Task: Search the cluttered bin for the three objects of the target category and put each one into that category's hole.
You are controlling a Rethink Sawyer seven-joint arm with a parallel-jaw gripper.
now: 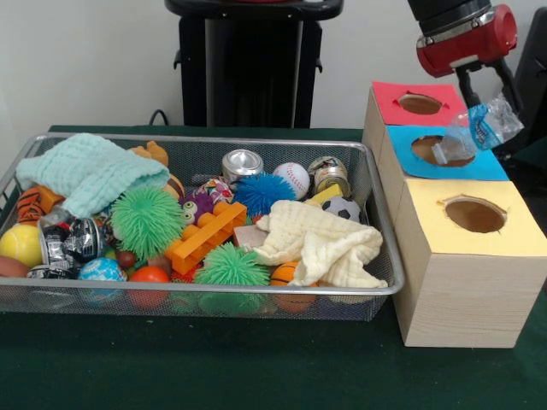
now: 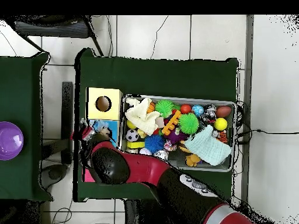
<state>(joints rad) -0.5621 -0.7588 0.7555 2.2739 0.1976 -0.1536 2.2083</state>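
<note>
My gripper [image 1: 491,106] hangs at the right, over the row of three boxes, and is shut on a crushed clear plastic bottle [image 1: 475,130] with a blue label. The bottle dangles tilted just above the round hole [image 1: 432,150] in the blue-topped box [image 1: 479,166]. Behind it stands the red-topped box [image 1: 389,96], and in front the yellow-topped box [image 1: 513,198]. From overhead, the arm covers the red box, and the bottle [image 2: 100,126] shows over the blue box [image 2: 111,135] beside my gripper [image 2: 92,133].
The wire mesh bin [image 1: 386,256] left of the boxes holds a metal can [image 1: 242,164], a second can [image 1: 329,176], a crushed dark can [image 1: 73,243], balls, spiky toys, an orange brick [image 1: 205,237], a mint cloth [image 1: 90,171] and a cream cloth [image 1: 320,246].
</note>
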